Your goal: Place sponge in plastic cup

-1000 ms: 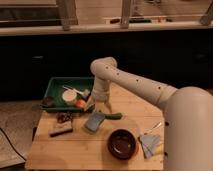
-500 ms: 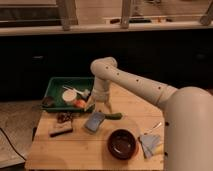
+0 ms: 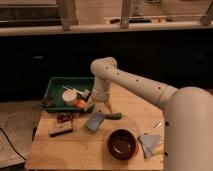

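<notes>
The white arm (image 3: 140, 87) is seen reaching in from the right over the wooden tabletop (image 3: 75, 156), where bare wood is left along the front left edge. A green tray (image 3: 54, 84) is set at the back left corner. A dark bowl (image 3: 122, 143) is placed near the front edge. The sponge (image 3: 95, 121) lies flat at mid-table, just in front of the claw (image 3: 103, 104), which hangs beside the tray's right rim; it is open. A white cup (image 3: 70, 95) is held in the tray.

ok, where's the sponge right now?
Camera view: the blue-grey sponge lies on the wooden table, left of centre, just below the gripper in the picture, beside the green vegetable and up-left of the dark bowl.
</notes>
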